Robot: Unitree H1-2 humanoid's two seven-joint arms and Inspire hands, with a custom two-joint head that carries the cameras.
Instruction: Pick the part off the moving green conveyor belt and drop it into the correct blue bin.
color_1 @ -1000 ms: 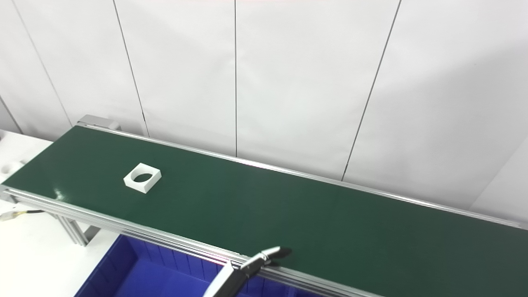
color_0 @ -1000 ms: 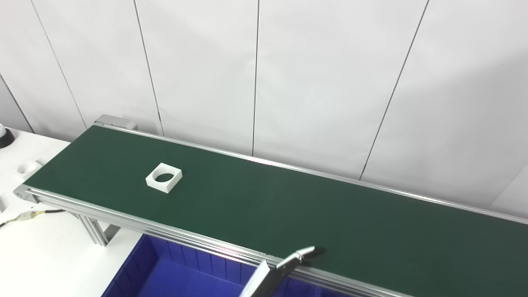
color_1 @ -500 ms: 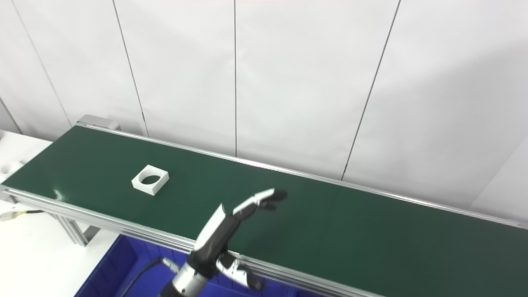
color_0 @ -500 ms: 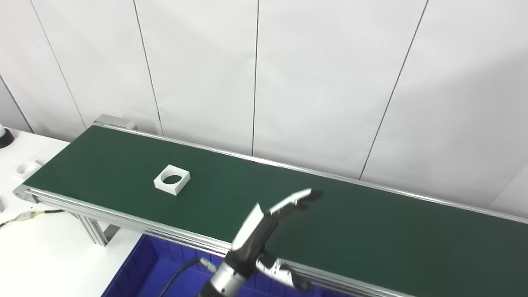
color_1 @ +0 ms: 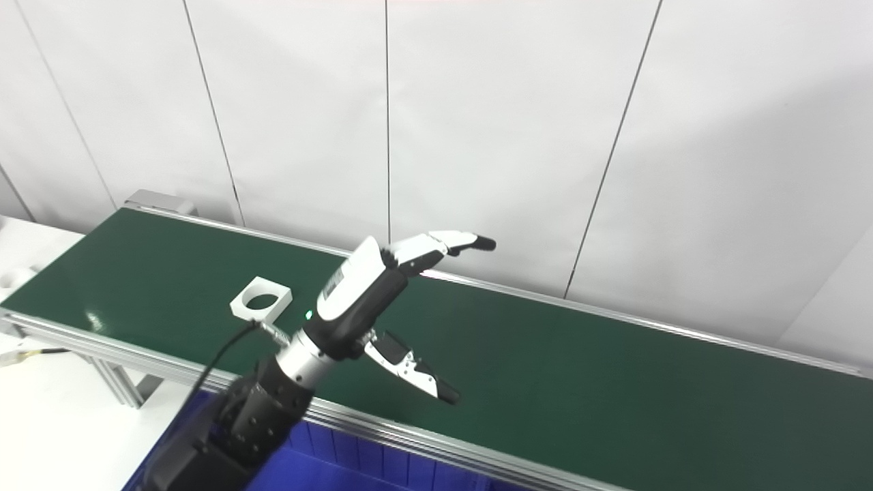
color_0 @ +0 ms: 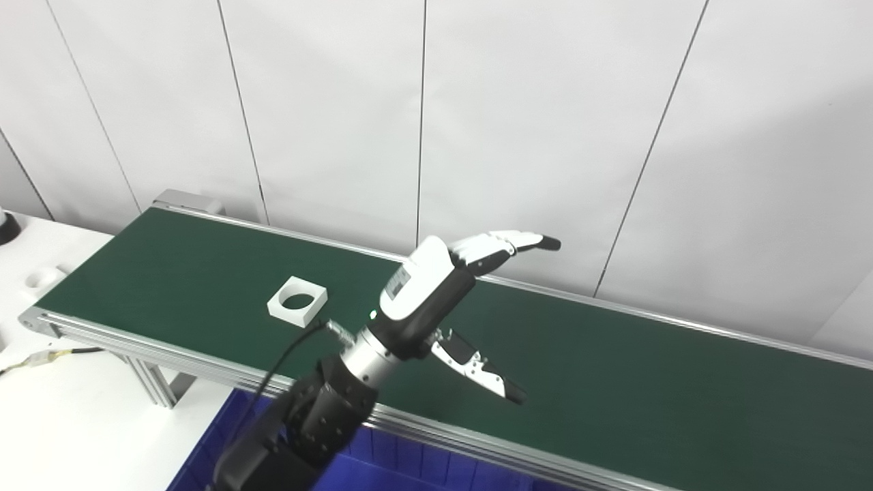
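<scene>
Left hand (color_0: 436,300) hovering spread, empty, above green conveyor belt (color_0: 614,368), awaiting white square plastic part with round hole (color_0: 297,299) alongside.

a robot's left hand (color_1: 361,290) hangs above a green conveyor belt (color_1: 545,361), fingers (color_1: 436,244) stretched out toward the white panelled wall (color_1: 477,123) and thumb (color_1: 409,368) spread well away from them, holding nothing. its dark arm (color_1: 232,429) rises from the bottom edge over a blue bin (color_1: 354,464) set below the belt's near rail. a white square part (color_1: 261,299) with a round hole lies flat on the belt, just left of the hand's wrist. a white table (color_1: 41,423) stands at lower left.
</scene>
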